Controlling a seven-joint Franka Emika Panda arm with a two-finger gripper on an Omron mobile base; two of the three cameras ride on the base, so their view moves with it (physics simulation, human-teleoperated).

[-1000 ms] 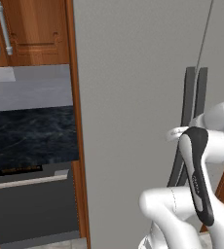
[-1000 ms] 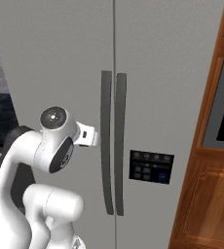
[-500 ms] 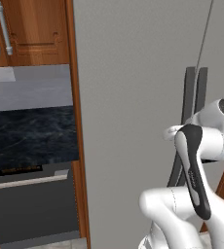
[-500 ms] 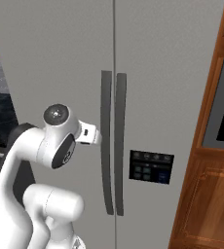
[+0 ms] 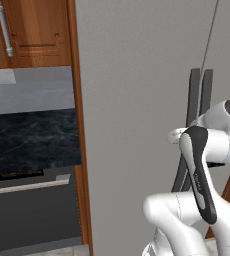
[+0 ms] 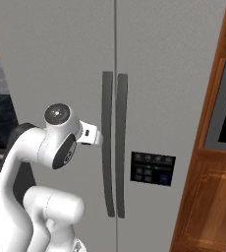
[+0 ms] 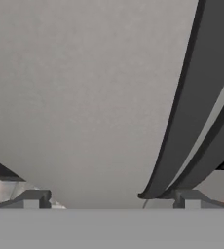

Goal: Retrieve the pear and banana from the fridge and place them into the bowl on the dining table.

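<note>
The fridge (image 6: 169,74) stands shut, a tall light grey front with two long dark vertical handles (image 6: 106,147) at its centre seam. My gripper (image 7: 111,198) is open, its fingertips (image 7: 32,198) spread wide and close to the left door. In the hand view the left handle (image 7: 189,97) curves down just inside the right finger. From the right base view the hand (image 6: 93,138) sits beside the left handle at mid height. The pear and banana are hidden behind the doors. The bowl and dining table are out of view.
Brown wooden cupboards (image 5: 32,30) and a dark marble counter (image 5: 32,140) over a dark oven front lie left of the fridge. A black control panel (image 6: 152,168) is set in the right door. A built-in oven (image 6: 225,108) in wooden cabinetry stands to the right.
The arm's elbow has risen a little and the hand has edged closer to the left handle. The fridge doors stay shut.
</note>
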